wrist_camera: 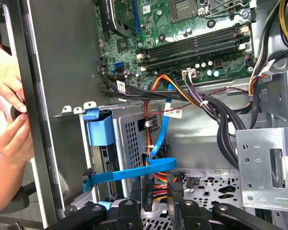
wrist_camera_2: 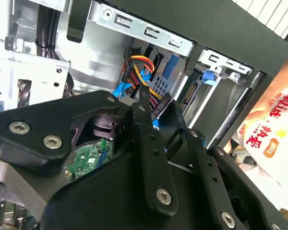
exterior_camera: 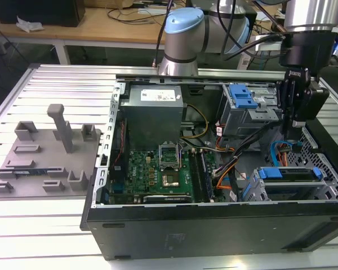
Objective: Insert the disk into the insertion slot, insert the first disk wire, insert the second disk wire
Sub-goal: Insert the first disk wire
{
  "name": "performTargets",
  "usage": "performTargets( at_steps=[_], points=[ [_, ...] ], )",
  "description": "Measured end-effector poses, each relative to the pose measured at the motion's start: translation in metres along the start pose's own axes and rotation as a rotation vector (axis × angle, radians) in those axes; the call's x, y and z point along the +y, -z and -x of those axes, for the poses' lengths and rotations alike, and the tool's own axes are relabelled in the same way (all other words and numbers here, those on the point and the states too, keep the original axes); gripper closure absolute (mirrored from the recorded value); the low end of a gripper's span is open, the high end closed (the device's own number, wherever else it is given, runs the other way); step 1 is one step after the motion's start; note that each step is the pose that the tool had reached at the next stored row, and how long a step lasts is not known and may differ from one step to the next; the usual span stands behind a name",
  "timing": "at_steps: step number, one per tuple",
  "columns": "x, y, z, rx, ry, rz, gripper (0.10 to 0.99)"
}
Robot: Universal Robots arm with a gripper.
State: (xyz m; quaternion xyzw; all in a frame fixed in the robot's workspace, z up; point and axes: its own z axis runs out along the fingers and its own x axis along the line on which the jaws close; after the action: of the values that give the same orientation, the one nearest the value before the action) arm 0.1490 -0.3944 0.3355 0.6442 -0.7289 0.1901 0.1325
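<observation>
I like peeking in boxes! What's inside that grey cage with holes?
The disk in its blue caddy sits inside the insertion slot. The cage's wall covers most of it.

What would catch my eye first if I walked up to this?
A big open computer case sits on the metal table, its green circuit board showing inside. The robot's hand hangs over the case at the exterior view's right, close to a bright blue cable curving across the grey drive cage.
</observation>
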Motion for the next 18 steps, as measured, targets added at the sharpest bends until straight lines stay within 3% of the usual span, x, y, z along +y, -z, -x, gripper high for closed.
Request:
performTargets(
  at_steps=[4, 6, 11, 12, 13, 15, 18],
  points=[
    [0.0, -0.0002, 0.0002, 0.0005, 0.0, 0.0, 0.737],
    [0.0, -0.0004, 0.0003, 0.0018, 0.0, 0.0, 0.918],
    [0.0, -0.0005, 0.0003, 0.0012, 0.0, 0.0, 0.918],
    [0.0, -0.0008, -0.0001, -0.0035, 0.0, 0.001, 0.918],
    [-0.0003, -0.0017, -0.0021, -0.0141, -0.001, 0.002, 0.918],
    [-0.002, -0.0003, -0.005, -0.0474, -0.003, 0.008, 0.918],
    [-0.0075, 0.0063, -0.0082, -0.0529, 0.004, 0.024, 0.918]
  ],
)
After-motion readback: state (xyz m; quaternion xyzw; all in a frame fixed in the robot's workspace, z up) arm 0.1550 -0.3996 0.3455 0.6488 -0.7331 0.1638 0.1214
